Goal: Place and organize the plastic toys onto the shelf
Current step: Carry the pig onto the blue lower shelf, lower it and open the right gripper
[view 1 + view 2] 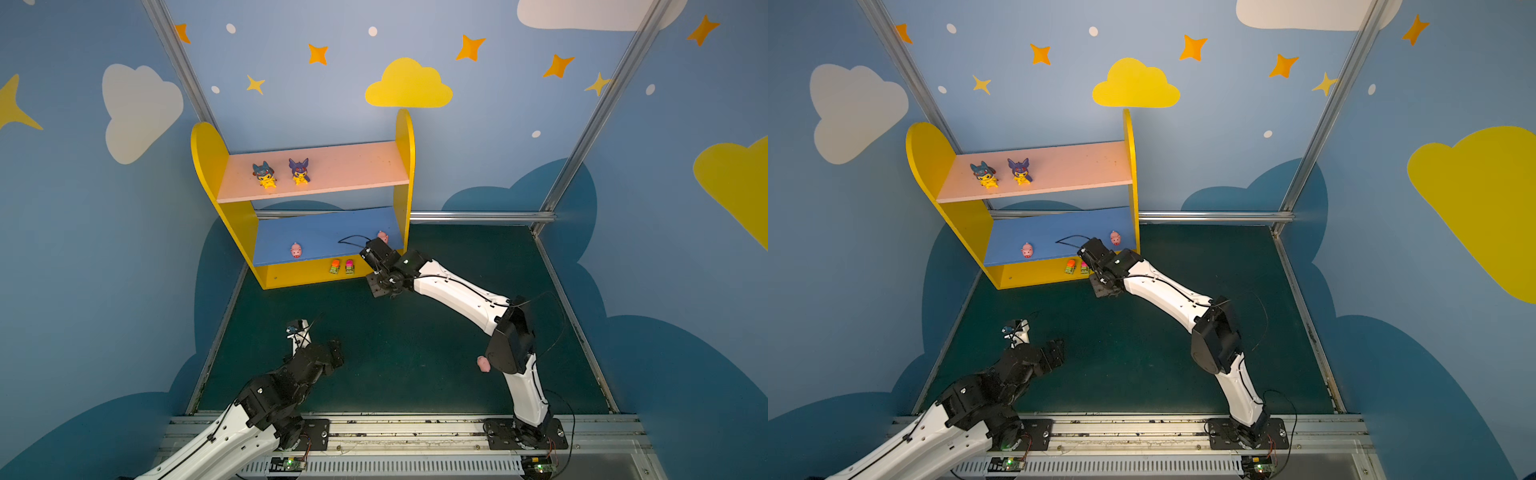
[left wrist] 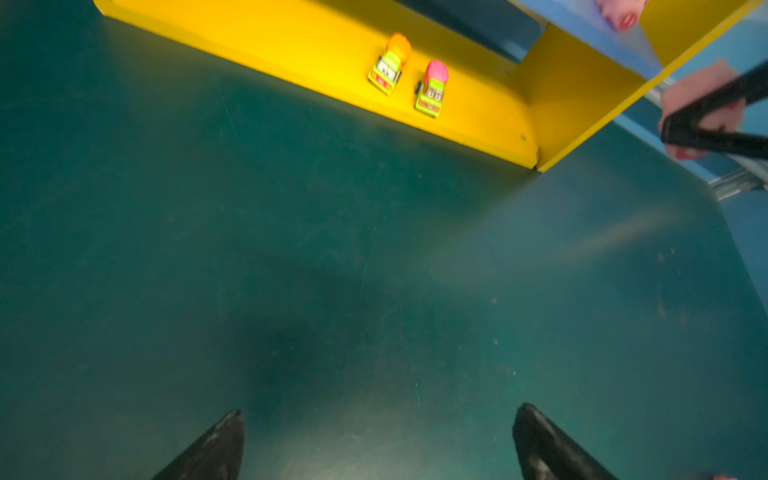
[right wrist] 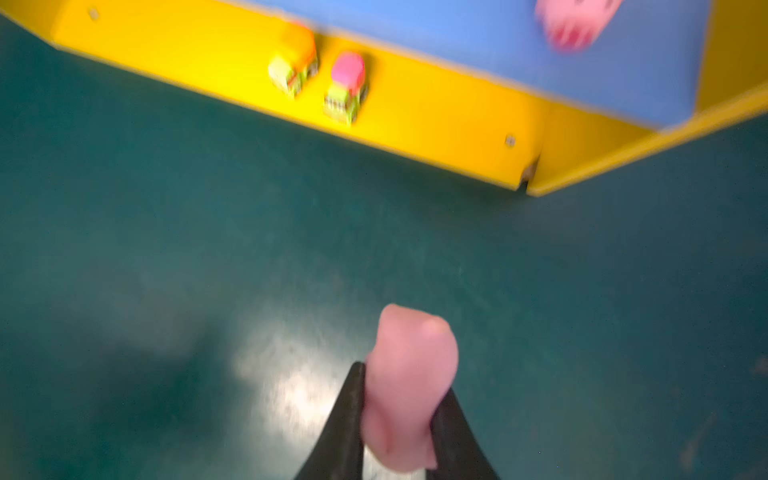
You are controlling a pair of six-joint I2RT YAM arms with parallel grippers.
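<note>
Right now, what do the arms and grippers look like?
Both arms match: white shells on the left arm and right arm, black joint housings, thin black cable running outside. Left gripper and right gripper have black tapered fingers.

Blue walls painted with clouds and stars enclose a dark green floor edged by metal rails.

Four pigs, two cars, two figurines, one shelf of three boards, two arms.

Smooth plastic pig, scuffed tabletop
</note>
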